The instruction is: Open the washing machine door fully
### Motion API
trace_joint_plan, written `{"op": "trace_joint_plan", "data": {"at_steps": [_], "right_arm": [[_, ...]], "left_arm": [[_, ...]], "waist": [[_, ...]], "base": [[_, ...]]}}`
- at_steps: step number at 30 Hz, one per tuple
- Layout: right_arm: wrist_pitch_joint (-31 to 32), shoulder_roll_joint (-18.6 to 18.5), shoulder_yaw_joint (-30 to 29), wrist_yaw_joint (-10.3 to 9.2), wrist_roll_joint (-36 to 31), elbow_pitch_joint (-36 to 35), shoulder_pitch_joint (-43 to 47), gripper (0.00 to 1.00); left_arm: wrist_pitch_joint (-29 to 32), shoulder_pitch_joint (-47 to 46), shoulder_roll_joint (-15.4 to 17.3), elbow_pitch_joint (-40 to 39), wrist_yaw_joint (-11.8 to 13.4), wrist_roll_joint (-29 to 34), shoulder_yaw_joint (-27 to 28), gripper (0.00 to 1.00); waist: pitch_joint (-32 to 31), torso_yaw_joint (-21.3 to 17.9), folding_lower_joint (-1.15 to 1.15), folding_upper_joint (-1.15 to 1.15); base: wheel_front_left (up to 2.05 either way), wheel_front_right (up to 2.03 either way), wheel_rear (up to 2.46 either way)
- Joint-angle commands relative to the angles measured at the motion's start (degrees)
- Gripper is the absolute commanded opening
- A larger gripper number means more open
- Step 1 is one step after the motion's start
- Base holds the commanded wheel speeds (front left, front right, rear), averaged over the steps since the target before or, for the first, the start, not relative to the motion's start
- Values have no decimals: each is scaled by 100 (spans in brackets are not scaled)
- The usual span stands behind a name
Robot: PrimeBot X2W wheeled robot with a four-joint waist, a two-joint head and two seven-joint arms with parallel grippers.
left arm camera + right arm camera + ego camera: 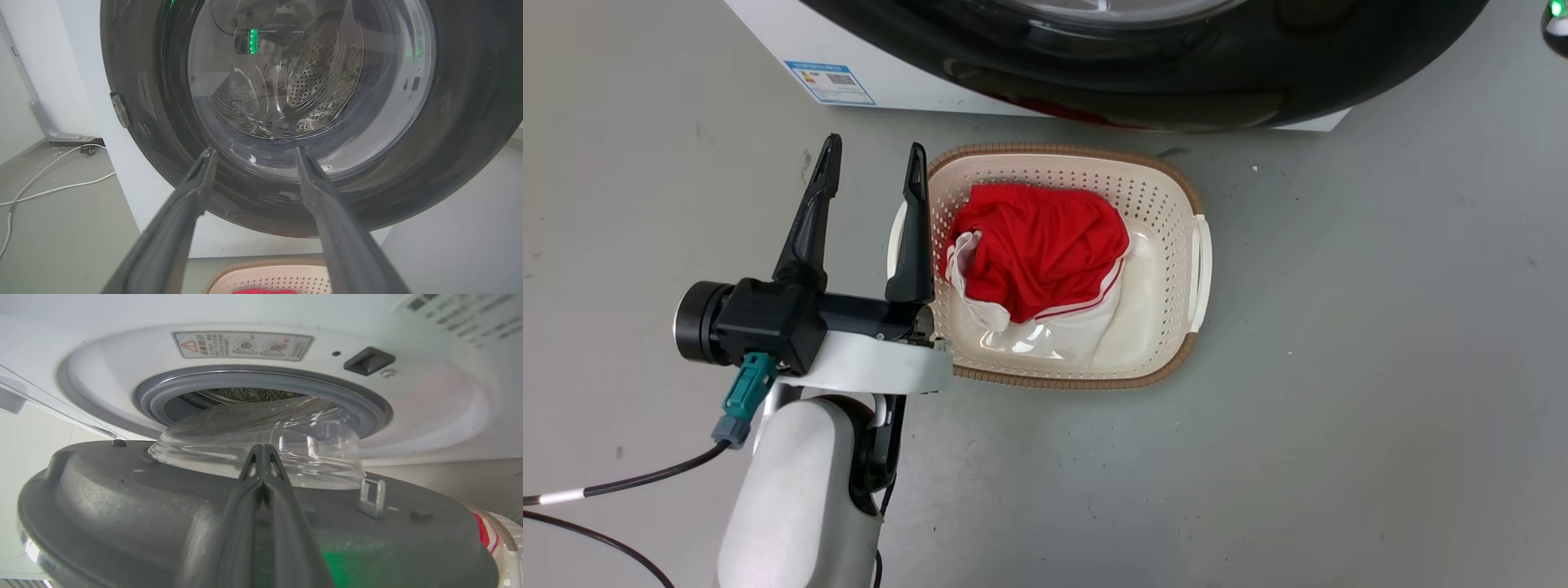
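Observation:
The washing machine door is a glossy black disc along the top of the head view, standing partly open from the white washing machine. My left gripper is open and empty, well above the floor beside a basket. In the left wrist view it points at the door's outer face without touching it. In the right wrist view my right gripper is shut, lying against the door's grey inner side with its tips at the foot of the clear glass bowl. Behind are the grey gasket and steel drum.
A cream basket holding a red and white garment sits on the grey floor just in front of the machine, under the door. A blue sticker marks the machine's front. White cables lie on the floor to the machine's left.

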Motion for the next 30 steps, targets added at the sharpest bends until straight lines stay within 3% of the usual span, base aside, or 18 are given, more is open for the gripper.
{"op": "trace_joint_plan", "data": {"at_steps": [1, 11, 30], "right_arm": [[67, 47, 17, 14, 49, -37, 124, 0], [455, 167, 104, 13, 228, -336, 785, 0], [812, 843, 391, 14, 614, -975, 2778, 0]], "left_arm": [[-15, 3, -5, 15, -7, 19, 4, 100], [-15, 146, -5, 147, -35, 66, 35, 100], [-15, 731, -5, 518, -195, 181, 158, 100]], "waist": [[-26, -12, 0, 0], [-357, -74, 0, 0], [-1621, -122, 0, 0]], "base": [[0, 0, 0], [0, 0, 0], [0, 0, 0]]}}
